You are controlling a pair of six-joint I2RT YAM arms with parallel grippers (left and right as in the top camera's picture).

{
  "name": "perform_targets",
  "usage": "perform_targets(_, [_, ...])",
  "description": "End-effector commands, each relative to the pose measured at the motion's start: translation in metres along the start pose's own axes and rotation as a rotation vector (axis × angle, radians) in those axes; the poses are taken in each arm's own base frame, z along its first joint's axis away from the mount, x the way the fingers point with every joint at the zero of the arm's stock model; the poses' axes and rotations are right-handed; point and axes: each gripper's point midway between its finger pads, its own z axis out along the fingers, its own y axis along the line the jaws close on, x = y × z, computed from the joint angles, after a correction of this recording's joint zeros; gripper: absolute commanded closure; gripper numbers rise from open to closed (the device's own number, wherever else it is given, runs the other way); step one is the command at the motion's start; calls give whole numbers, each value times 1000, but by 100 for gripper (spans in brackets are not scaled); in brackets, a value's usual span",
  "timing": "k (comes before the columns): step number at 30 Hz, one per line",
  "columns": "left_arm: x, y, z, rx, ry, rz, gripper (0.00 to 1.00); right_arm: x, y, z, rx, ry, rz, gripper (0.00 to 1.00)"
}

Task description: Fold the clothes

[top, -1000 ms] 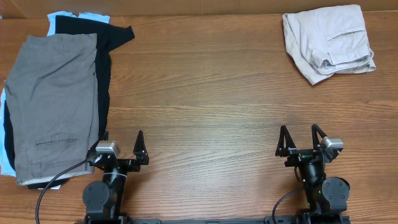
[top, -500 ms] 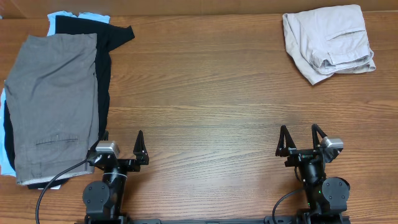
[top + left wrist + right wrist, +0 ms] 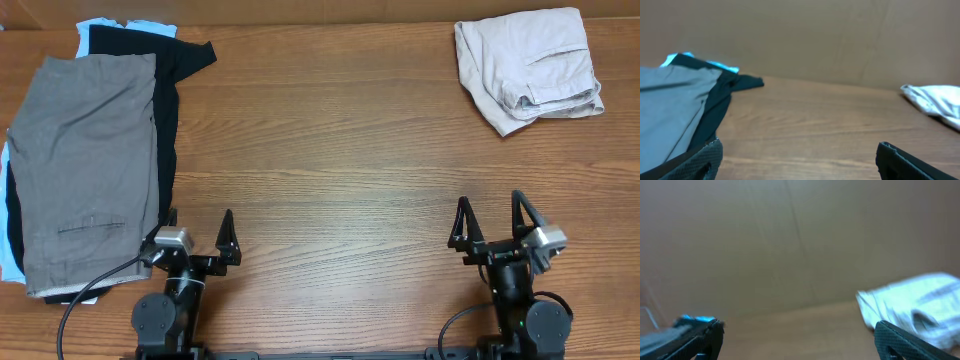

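The clothes, mid-grey shorts (image 3: 90,170) with a welt pocket, lie flat at the far left of the table on top of a pile. In the left wrist view the grey shorts (image 3: 670,105) show at the left. My left gripper (image 3: 198,218) sits near the front edge, just right of the shorts' lower end, open with nothing between its fingers (image 3: 695,162). My right gripper (image 3: 490,205) is at the front right, far from the shorts, also open and holding nothing. Its fingers (image 3: 910,340) frame bare air and the back wall.
A black T-shirt (image 3: 168,100) and a light-blue garment (image 3: 100,24) lie under the grey shorts. Folded beige shorts (image 3: 530,70) rest at the back right corner. A brown wall (image 3: 800,40) stands behind the wooden table (image 3: 330,150).
The right gripper has shifted slightly right and risen, and its view has tilted upward. The left arm and the clothes have not moved.
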Motion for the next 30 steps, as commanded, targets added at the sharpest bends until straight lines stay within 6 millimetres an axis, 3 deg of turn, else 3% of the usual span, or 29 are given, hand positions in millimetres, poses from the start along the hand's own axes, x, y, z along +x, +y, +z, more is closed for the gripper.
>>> perform_targets(1, [-11, -7, -2, 35, -28, -8, 0, -6, 15, -1, -84, -28, -8, 0])
perform_targets(11, [-59, -19, -15, 28, 7, 16, 0, -46, 47, -6, -207, -58, -108, 0])
perform_targets(18, [-90, -24, -12, -9, 206, -18, 0, -64, 56, 13, -214, 51, -85, 0])
perform_targets(24, [-108, -26, 3, -40, 450, -2, 0, -47, 63, 51, -258, 285, -19, 0])
perform_targets(30, [-91, -18, 24, -40, 737, 88, 0, -9, 59, 93, -257, 595, 91, 0])
